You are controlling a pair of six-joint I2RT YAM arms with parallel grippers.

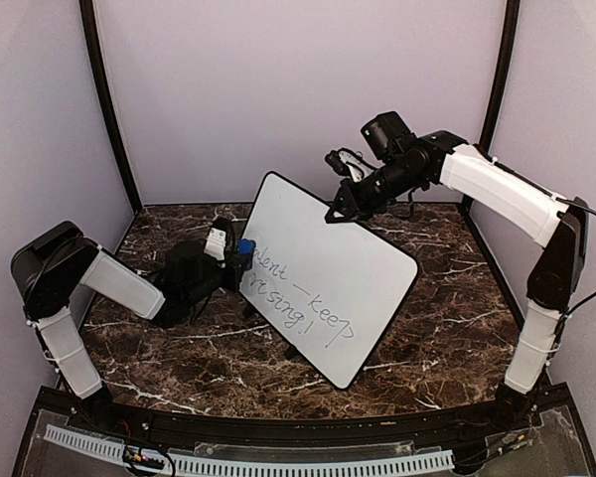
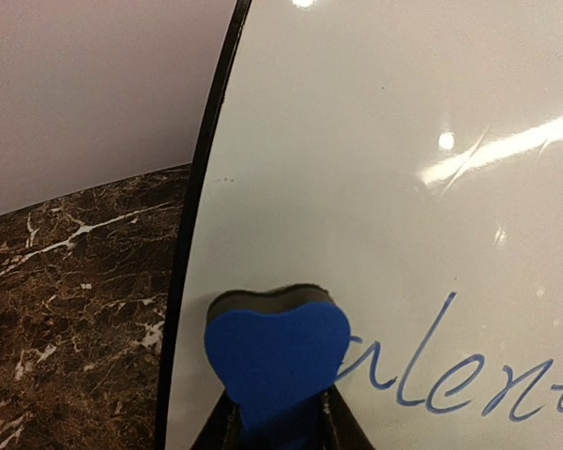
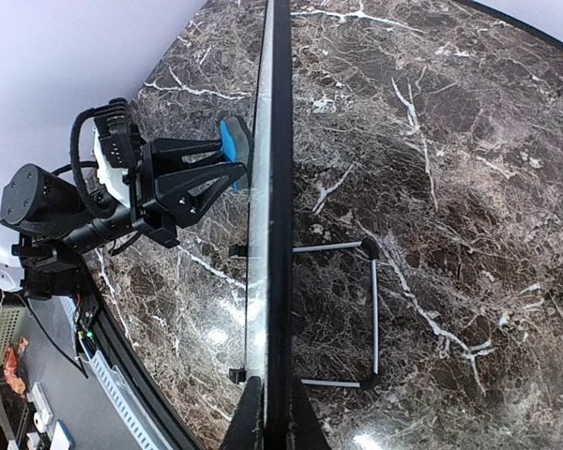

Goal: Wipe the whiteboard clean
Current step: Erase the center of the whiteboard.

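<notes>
Top external: whiteboard (image 1: 328, 283) stands tilted on the marble table (image 1: 447, 328), its top edge pinched by the right gripper (image 1: 335, 213), the left gripper (image 1: 240, 258) pinching a blue eraser (image 1: 245, 248) at its left edge. Left wrist: eraser lies flat against the whiteboard just inside that edge, blue writing (image 2: 460, 380) just right of the gripper, blank surface beyond. Right wrist alone shows a wire stand (image 3: 371, 309) behind the whiteboard.

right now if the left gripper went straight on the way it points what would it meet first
The whiteboard: the left gripper points at its face, and the blue eraser it holds seems pressed against it, beside the first written letters.
</notes>
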